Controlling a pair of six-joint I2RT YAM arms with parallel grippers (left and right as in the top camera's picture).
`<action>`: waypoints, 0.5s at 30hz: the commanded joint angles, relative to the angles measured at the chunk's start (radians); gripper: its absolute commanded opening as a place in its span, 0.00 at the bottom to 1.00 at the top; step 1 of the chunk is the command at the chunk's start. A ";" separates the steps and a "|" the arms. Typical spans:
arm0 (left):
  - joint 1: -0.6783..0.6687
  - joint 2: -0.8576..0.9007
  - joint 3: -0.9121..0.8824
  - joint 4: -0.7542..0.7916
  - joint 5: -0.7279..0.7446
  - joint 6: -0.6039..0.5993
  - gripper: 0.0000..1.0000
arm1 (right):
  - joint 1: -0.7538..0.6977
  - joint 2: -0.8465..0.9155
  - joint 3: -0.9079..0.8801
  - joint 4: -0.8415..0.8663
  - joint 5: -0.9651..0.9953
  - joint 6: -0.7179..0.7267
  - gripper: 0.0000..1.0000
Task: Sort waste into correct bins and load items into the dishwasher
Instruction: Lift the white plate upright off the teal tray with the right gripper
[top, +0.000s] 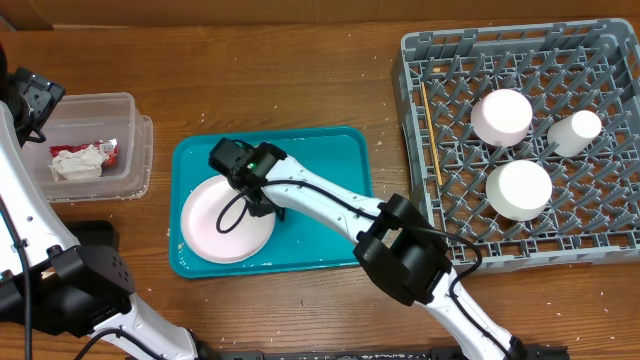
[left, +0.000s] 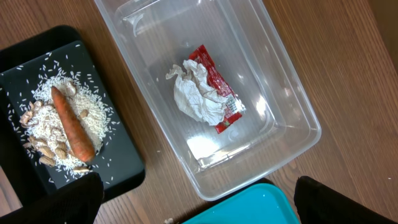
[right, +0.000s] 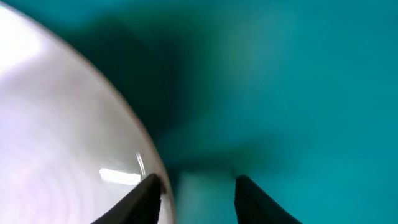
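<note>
Hung right gripper (top: 262, 206) low over the teal tray (top: 330, 160), fingers (right: 147, 196) half drawn together at the rim of the round white plate (top: 205, 228) lying in that tray; could not tell if pinched. Hovered left gripper (left: 199, 183) left of the tray above the clear tub (left: 283, 84), fingers (left: 71, 200) spread wide.

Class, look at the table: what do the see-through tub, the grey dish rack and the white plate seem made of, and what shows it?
Tub: clear glossy plastic, going by see-through walls and glare. Dish rack: matte grey moulded plastic, going by its uniform peg lattice. Plate: probably glazed ceramic, smooth white with a sharp highlight; hard plastic is possible.
</note>
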 joint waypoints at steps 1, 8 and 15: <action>-0.008 0.009 0.002 0.001 -0.003 -0.016 1.00 | -0.043 0.021 0.069 -0.053 0.180 0.082 0.43; -0.008 0.009 0.002 0.001 -0.003 -0.016 1.00 | -0.188 0.021 0.077 -0.164 0.239 0.130 0.45; -0.008 0.009 0.002 0.001 -0.003 -0.016 1.00 | -0.347 -0.001 0.078 -0.211 0.169 0.153 0.35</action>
